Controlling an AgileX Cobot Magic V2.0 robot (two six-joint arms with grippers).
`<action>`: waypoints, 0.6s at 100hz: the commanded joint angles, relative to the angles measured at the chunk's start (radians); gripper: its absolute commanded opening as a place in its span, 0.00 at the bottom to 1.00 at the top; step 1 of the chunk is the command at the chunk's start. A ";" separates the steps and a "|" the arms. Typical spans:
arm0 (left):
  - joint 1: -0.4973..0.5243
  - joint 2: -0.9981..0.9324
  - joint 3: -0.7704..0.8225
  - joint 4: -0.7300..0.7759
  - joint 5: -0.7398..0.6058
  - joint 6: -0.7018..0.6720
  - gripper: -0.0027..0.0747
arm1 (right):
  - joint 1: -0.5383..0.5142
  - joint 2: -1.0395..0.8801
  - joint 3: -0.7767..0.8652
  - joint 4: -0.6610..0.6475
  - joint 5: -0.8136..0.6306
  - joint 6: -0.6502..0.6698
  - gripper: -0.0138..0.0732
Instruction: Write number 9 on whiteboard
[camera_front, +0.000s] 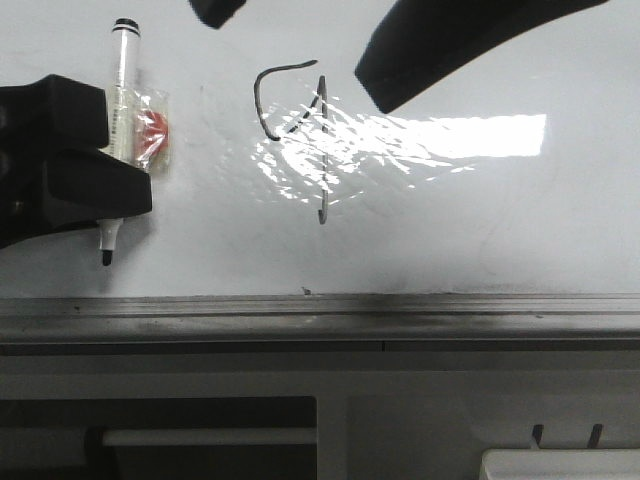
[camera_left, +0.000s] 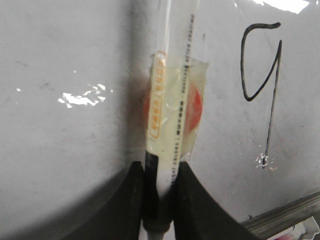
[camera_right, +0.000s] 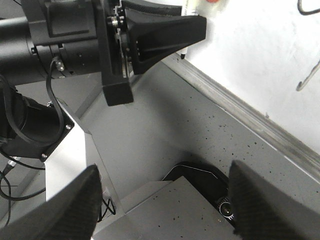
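The number 9 (camera_front: 298, 135) is drawn mid whiteboard (camera_front: 480, 230), so the left end effector (camera_left: 159, 200), squeezing the marker (camera_front: 118, 120), should lift straight off without smudging, while the right end effector (camera_right: 162, 200) hangs open.

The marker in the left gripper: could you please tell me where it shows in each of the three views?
Front view: the marker lies at far left, tip toward the grey rail.
Left wrist view: centre, shut between the left gripper fingers.
Right wrist view: only a sliver at the top edge.
Shared landmark: the drawn 9.
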 joint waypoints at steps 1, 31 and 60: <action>0.002 -0.007 -0.027 -0.022 -0.051 0.001 0.01 | -0.002 -0.015 -0.029 0.019 -0.038 -0.003 0.69; 0.002 -0.007 -0.027 -0.051 -0.051 -0.006 0.35 | -0.002 -0.015 -0.029 0.040 -0.014 -0.003 0.69; 0.002 -0.011 -0.027 -0.040 -0.054 -0.006 0.48 | -0.002 -0.015 -0.029 0.040 -0.028 -0.003 0.69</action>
